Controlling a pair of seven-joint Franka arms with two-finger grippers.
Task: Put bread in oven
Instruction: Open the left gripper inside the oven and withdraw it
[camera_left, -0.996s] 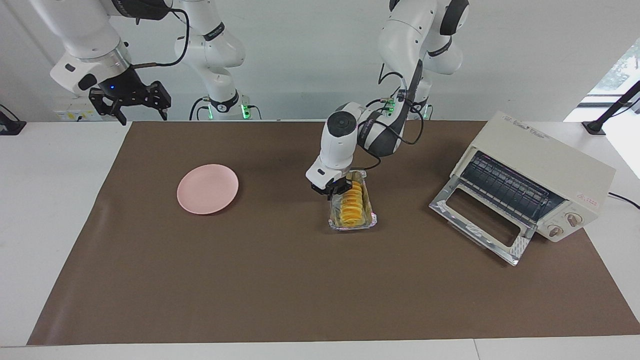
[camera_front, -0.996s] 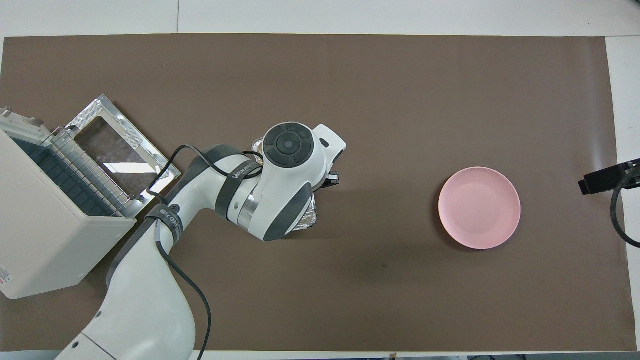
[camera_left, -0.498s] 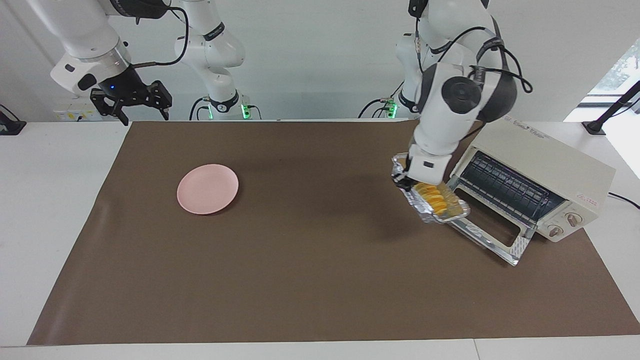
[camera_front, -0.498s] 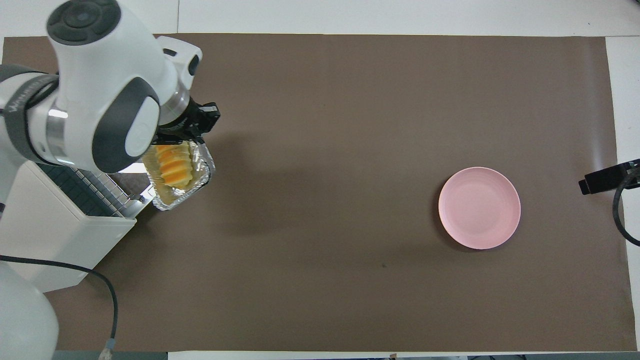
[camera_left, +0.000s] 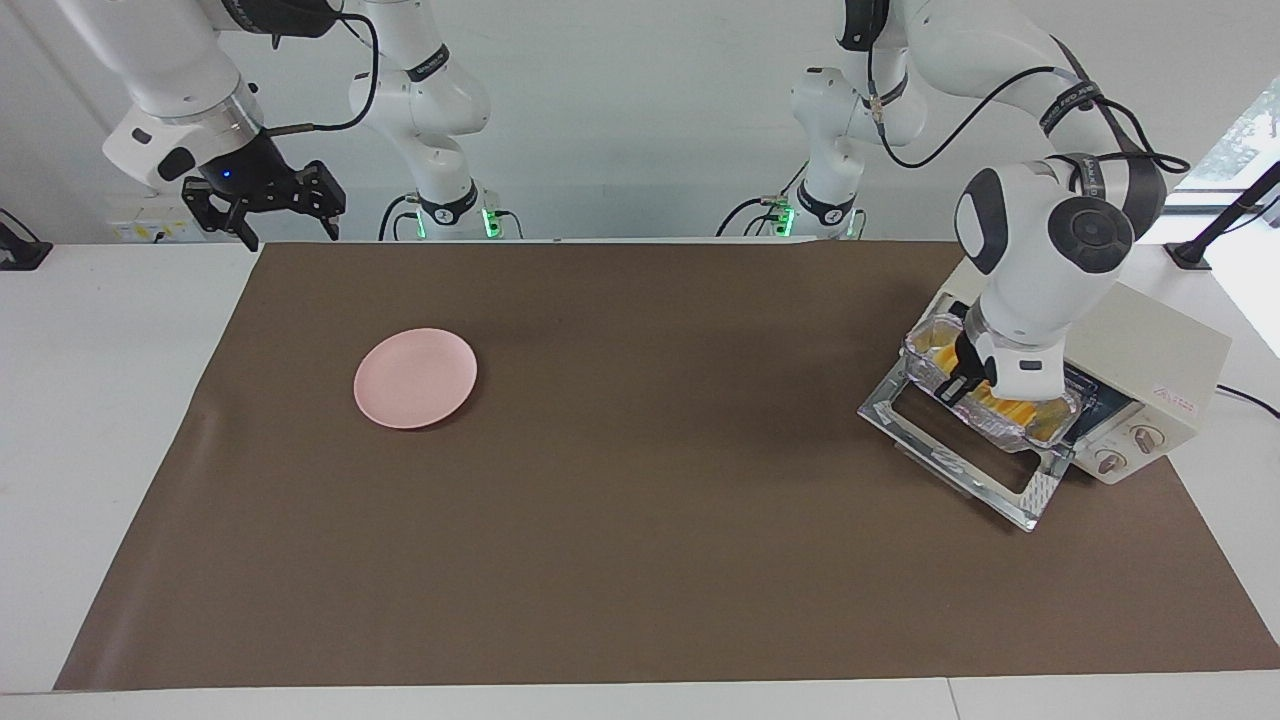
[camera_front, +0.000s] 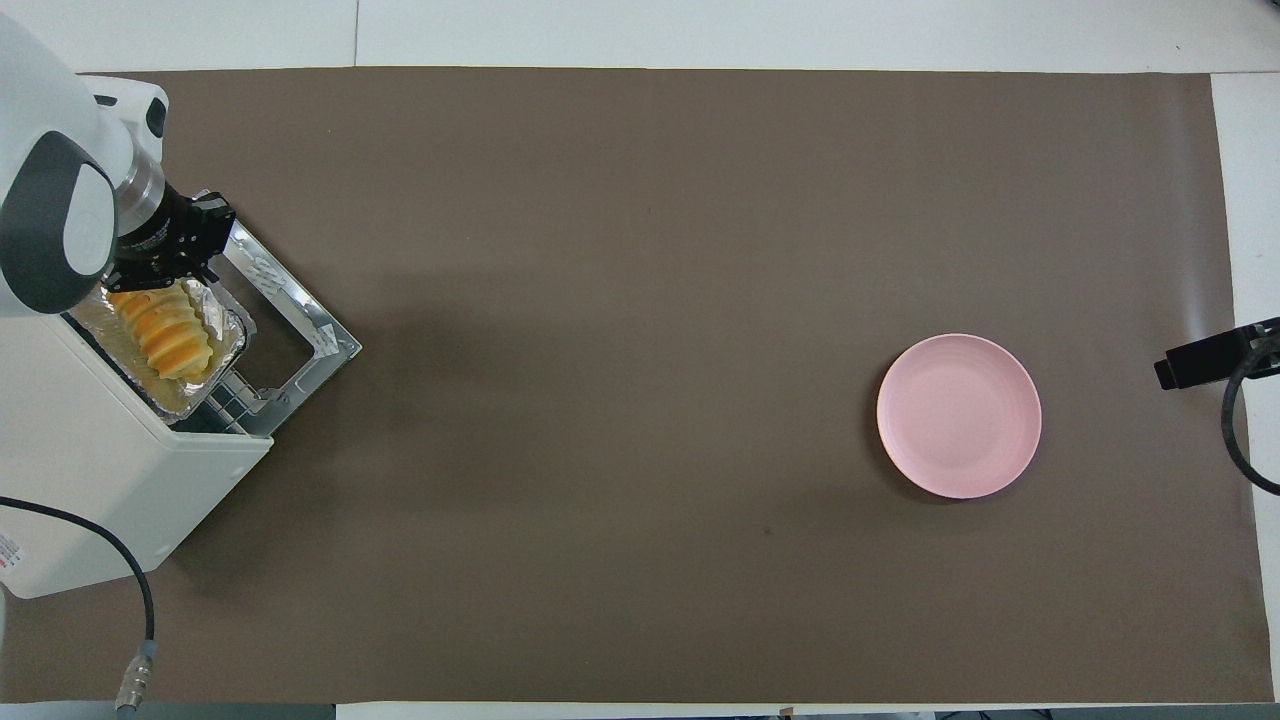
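Facing view is showing the left gripper (camera_left: 962, 385) pinching the foil tray (camera_left: 1000, 425) by its rim, carrying the bread (camera_front: 165, 330) at the oven (camera_left: 1150, 345) mouth, above the dropped door (camera_left: 950, 460). The one-sided hold is risking a sagging tray catching the rack edge and tipping the loaf out. The right gripper (camera_left: 262, 205) is waiting spread open, off the mat's far short edge.

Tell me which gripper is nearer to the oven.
Left. The left gripper is at the oven mouth, shut on the foil tray holding the bread. The right gripper waits open over the table's other end.
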